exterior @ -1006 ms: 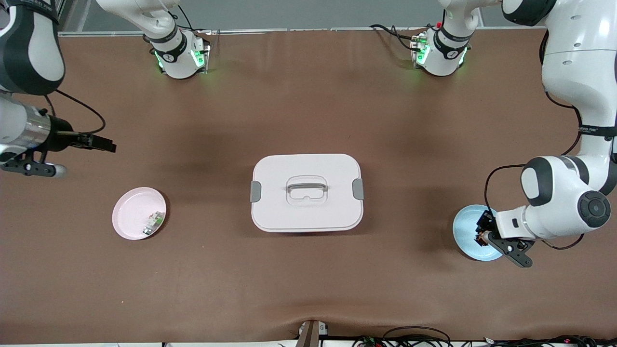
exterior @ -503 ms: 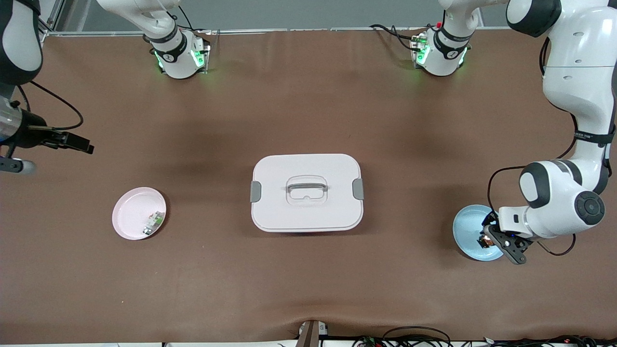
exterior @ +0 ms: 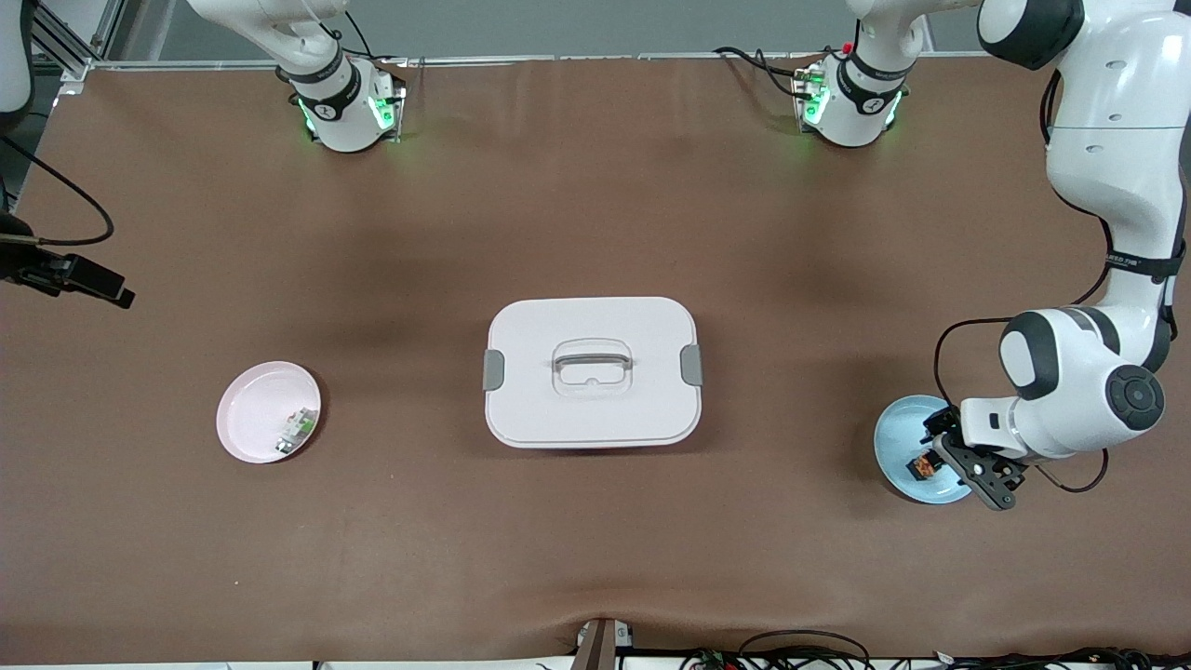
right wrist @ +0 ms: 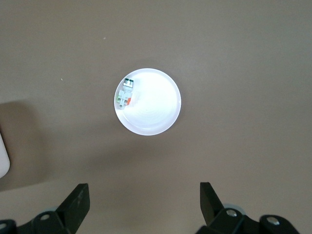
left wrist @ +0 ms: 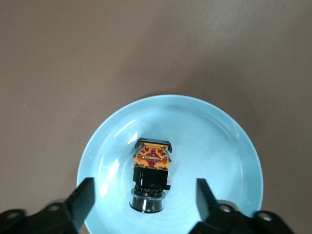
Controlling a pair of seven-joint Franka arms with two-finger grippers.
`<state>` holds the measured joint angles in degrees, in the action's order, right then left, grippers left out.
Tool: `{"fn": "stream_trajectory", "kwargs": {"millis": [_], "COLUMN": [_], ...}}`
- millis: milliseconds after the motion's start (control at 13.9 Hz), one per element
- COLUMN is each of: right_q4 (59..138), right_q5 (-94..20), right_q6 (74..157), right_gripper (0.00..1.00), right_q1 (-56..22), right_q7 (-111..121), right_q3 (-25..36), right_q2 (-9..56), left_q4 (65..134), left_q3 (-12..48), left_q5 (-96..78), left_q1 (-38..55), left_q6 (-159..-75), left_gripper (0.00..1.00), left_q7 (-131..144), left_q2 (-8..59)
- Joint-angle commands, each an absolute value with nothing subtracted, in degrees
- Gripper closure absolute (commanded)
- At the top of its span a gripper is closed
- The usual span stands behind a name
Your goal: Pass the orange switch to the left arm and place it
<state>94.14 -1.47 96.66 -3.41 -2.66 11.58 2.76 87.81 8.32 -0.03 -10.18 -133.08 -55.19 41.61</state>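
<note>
The orange switch, a tiny black cylinder with an orange middle, lies on its side in a blue plate at the left arm's end of the table. My left gripper hangs low over that plate, open, with a finger on each side of the switch and no contact. In the left wrist view the switch sits between the fingers on the blue plate. My right gripper is open and empty, high over bare table. Only a black part of it shows at the front view's edge.
The white lidded box with grey latches stands mid-table between the plates; its edge shows in the right wrist view. A pink plate, also seen in the right wrist view, holds a small green-and-white component.
My right arm has drawn away toward its own end of the table, nearly out of the front view. My left gripper has settled slightly over the blue plate.
</note>
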Motion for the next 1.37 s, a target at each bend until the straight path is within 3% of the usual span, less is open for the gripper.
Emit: {"fn": "stream_trajectory", "kwargs": {"millis": [0, 575, 1150, 1293], "right_q4": [92.99, 107.75, 102.75, 101.34], "right_q5": [-1.14, -1.05, -0.26, -0.35], "right_q6": [91.95, 97.64, 97.12, 97.12], "right_gripper": [0.0, 0.0, 0.0, 0.0], "right_q1": [-2.37, -2.29, -1.76, 1.04], "right_q7": [-2.46, -2.11, -1.93, -0.71], "right_q3": [10.46, 10.55, 9.94, 7.05], "right_q2": [1.41, -11.95, -9.94, -8.62], "left_q4": [88.68, 88.51, 88.33, 88.33], "left_q3": [9.05, 9.14, 10.45, 11.77], "left_q5": [0.61, 0.88, 1.32, 1.41], "left_q1": [-9.93, -9.14, -9.23, -9.23], "left_q6": [-126.76, -109.36, -98.97, -96.52], "left_gripper": [0.0, 0.0, 0.0, 0.0], "left_q7": [-47.23, -20.34, -2.76, 2.35], "left_q2": [35.88, 24.09, 14.43, 11.88]}}
